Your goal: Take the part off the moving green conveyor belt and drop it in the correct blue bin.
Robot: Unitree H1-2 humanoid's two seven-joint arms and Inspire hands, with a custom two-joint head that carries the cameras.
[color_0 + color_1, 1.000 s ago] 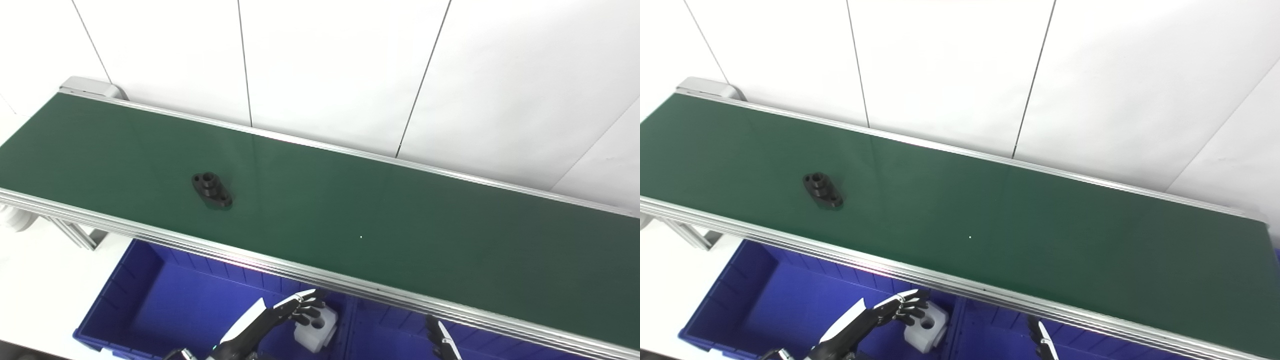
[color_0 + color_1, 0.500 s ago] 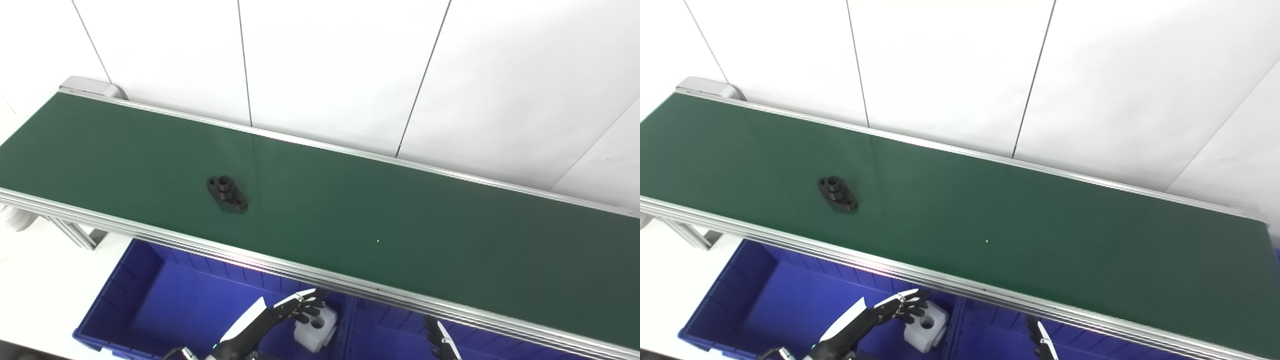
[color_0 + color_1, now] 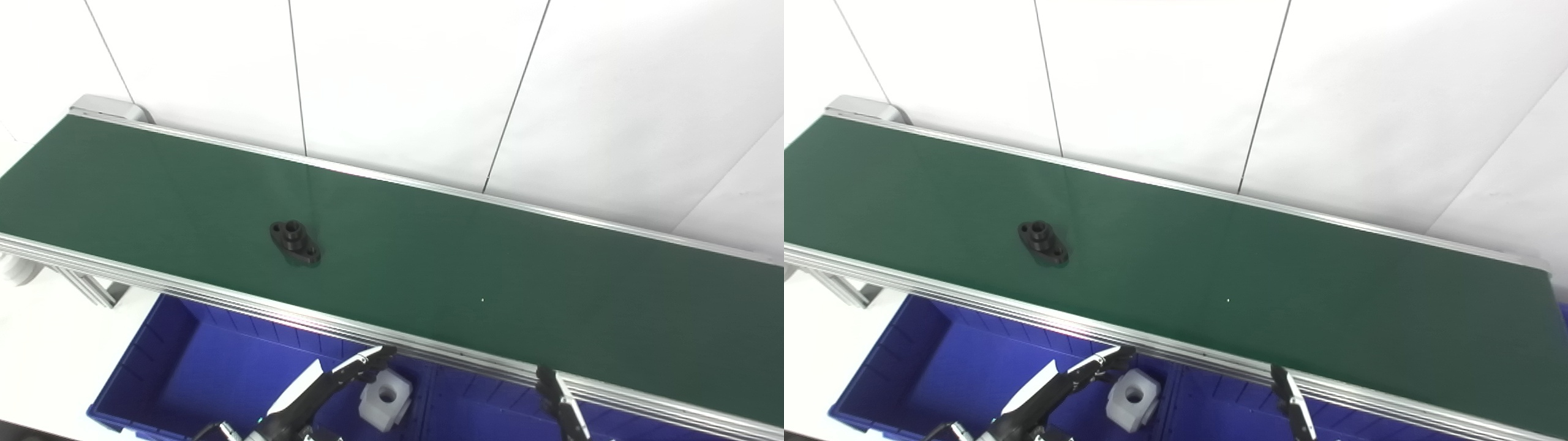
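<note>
**A:** What does the place look like?

**B:** A long green belt (image 3: 429,269) runs aslant from the far left to the near right, dull and smooth, with a silver rail (image 3: 245,300) along its near edge and another along the far edge. Behind it stands a white wall (image 3: 398,79) of flat panels split by thin dark seams. At the far left end of the belt is a grey end cap (image 3: 107,107).

**A:** And the part?

**B:** A black part (image 3: 294,242) with a raised collar and holes in its flat base lies on the belt, left of the middle and nearer the near rail than the far one. Nothing touches it. A tiny white speck (image 3: 482,300) shows on the belt well to its right.

**A:** Below the belt?

**B:** A blue bin (image 3: 184,373) sits on the near side, under the rail, with ribbed walls. A white block (image 3: 385,399) with a round hole rests in it, by the wall at the bin's right end. More blue shows to the right of that wall.

**A:** The hands?

**B:** The left hand (image 3: 343,380) is over the bin, fingers stretched out and holding nothing, its tips just beside the white block. The right hand (image 3: 560,401) shows only as a thin dark edge near the rail; I cannot tell how its fingers stand.
</note>
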